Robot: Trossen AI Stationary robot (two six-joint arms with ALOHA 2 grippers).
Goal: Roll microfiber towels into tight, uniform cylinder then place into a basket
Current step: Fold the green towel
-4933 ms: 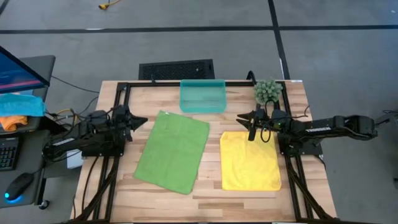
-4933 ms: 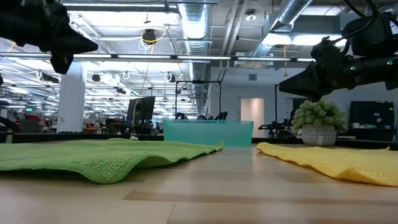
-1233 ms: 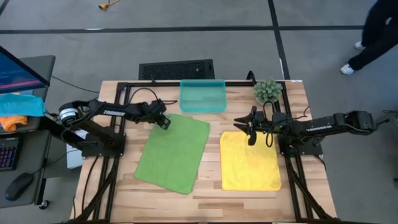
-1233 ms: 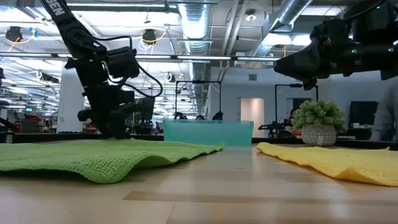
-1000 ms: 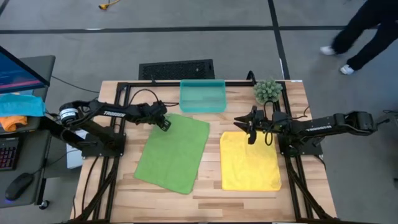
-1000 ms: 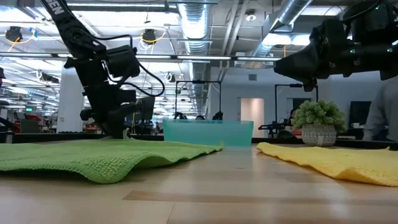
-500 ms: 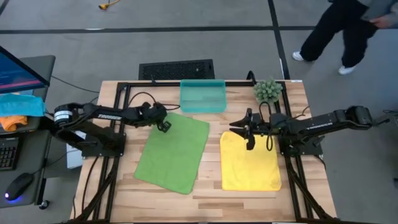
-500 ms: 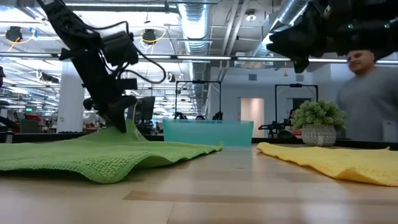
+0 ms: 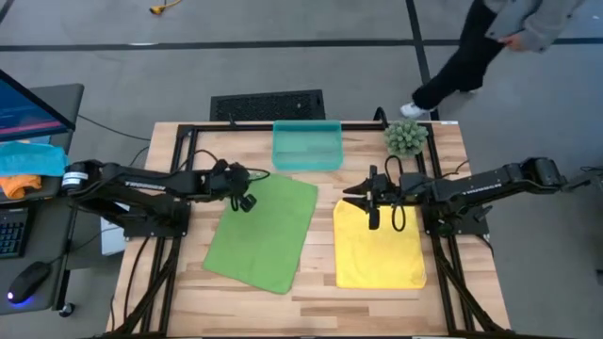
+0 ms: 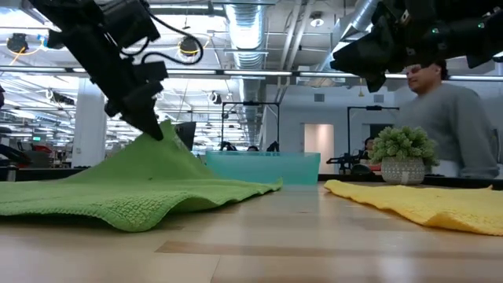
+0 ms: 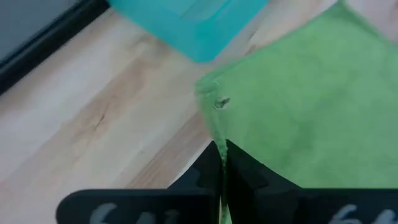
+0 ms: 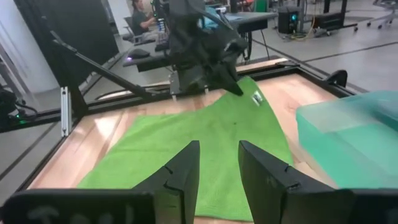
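High view: task barely begun — left gripper (image 9: 243, 201) clamped on the green towel (image 9: 264, 231)'s far corner, lifting it near the empty teal basket (image 9: 307, 146); right gripper (image 9: 371, 209) half-open, empty, above the flat yellow towel (image 9: 380, 247); nothing rolled or binned.

Left gripper (image 11: 221, 163) fingers pressed together, pinching a corner of the light green towel (image 11: 311, 106); small tag visible near that corner. Teal basket (image 11: 193, 25) just beyond, on the wooden table (image 11: 106, 124).
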